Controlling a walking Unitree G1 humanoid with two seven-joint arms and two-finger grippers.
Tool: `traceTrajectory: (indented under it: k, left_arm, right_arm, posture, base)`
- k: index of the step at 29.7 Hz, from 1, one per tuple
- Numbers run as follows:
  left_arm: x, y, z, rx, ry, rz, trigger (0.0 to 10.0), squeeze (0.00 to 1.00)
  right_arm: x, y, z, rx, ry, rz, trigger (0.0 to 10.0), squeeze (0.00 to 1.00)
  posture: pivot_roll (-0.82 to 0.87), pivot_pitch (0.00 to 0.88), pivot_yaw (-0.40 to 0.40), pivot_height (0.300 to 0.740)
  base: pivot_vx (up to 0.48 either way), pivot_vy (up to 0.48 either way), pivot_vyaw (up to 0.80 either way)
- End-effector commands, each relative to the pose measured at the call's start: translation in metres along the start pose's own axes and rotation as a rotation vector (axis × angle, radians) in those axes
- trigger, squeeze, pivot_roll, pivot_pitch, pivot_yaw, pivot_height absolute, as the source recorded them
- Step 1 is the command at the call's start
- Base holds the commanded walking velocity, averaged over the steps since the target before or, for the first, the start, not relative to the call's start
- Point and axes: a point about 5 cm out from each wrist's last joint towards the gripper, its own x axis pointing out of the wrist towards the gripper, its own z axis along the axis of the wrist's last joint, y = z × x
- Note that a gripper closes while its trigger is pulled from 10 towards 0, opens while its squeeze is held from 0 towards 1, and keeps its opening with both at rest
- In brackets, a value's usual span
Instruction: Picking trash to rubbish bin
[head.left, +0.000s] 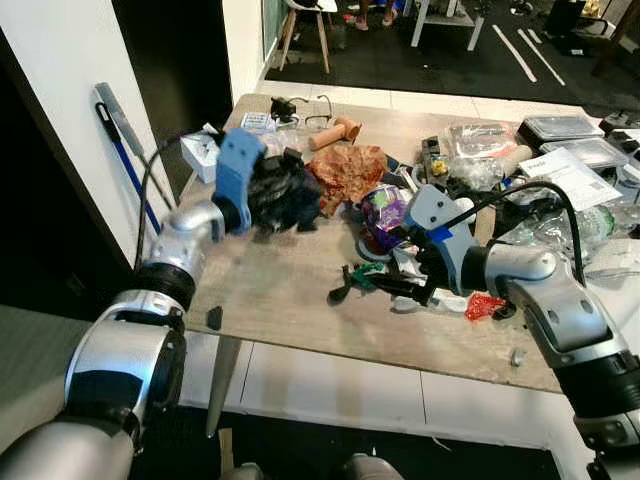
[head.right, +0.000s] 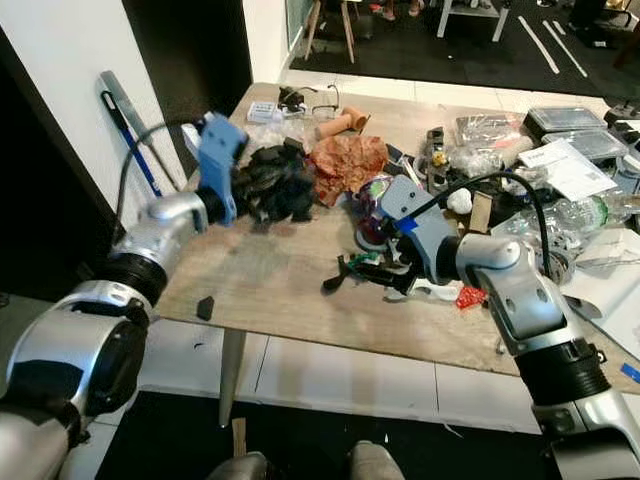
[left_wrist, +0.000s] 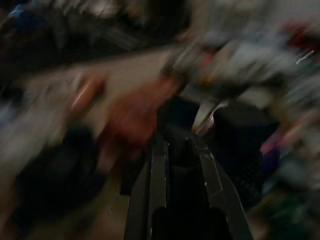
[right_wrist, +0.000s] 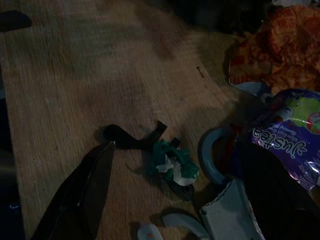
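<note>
My left gripper (head.left: 262, 205) is raised over the left part of the wooden table (head.left: 270, 290), shut on a crumpled black plastic bag (head.left: 285, 193) that hides its fingers. The left wrist view is blurred. My right gripper (head.right: 365, 272) is low over the table's middle and open. One finger (right_wrist: 82, 192) lies on each side of a small green wrapper (right_wrist: 172, 162) tangled with a black strip (right_wrist: 125, 140). An orange-brown crumpled wrapper (head.left: 348, 172) and a purple snack packet (head.left: 385, 210) lie just behind it.
The table's right half is crowded with plastic bottles, clear containers (head.left: 560, 128) and papers. A red wrapper (head.left: 485, 305) lies by my right wrist. A small black piece (head.left: 214, 318) sits at the front left edge. A broom (head.left: 125, 150) leans on the left wall.
</note>
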Motion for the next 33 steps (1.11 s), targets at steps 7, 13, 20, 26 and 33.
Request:
traceTrajectory:
  k: [7, 13, 20, 26, 33]
  left_arm:
    - [-0.013, -0.006, 0.018, -0.066, -0.149, -0.176, 0.0, 0.00]
    - [-0.017, -0.007, 0.015, -0.121, -0.184, -0.187, 0.0, 0.00]
    - [-0.025, 0.005, 0.008, -0.300, -0.278, -0.042, 0.0, 0.00]
    - [-0.024, 0.005, 0.008, -0.338, -0.296, -0.028, 0.0, 0.00]
    - [-0.020, 0.000, 0.011, -0.356, -0.314, -0.054, 0.0, 0.00]
  right_arm:
    - [-0.001, -0.003, -0.001, 0.014, 0.006, -0.008, 10.0, 0.00]
    - [-0.003, -0.005, 0.003, 0.025, -0.045, -0.017, 10.0, 0.00]
    - [-0.009, -0.002, 0.010, 0.104, -0.198, 0.050, 10.0, 0.00]
    - [-0.017, 0.007, 0.027, 0.141, -0.350, 0.138, 10.0, 0.00]
    - [-0.016, 0.003, 0.031, 0.136, -0.385, 0.099, 10.0, 0.00]
  posture:
    - [-0.15, 0.000, 0.009, 0.740]
    - [-0.15, 0.000, 0.012, 0.740]
    - [-0.16, 0.000, 0.015, 0.740]
    - [-0.16, 0.000, 0.018, 0.740]
    - [-0.16, 0.000, 0.018, 0.740]
  base:
    - [0.000, 0.000, 0.00]
    - [0.000, 0.000, 0.00]
    - [0.000, 0.000, 0.00]
    - [0.000, 0.000, 0.00]
    - [0.000, 0.000, 0.00]
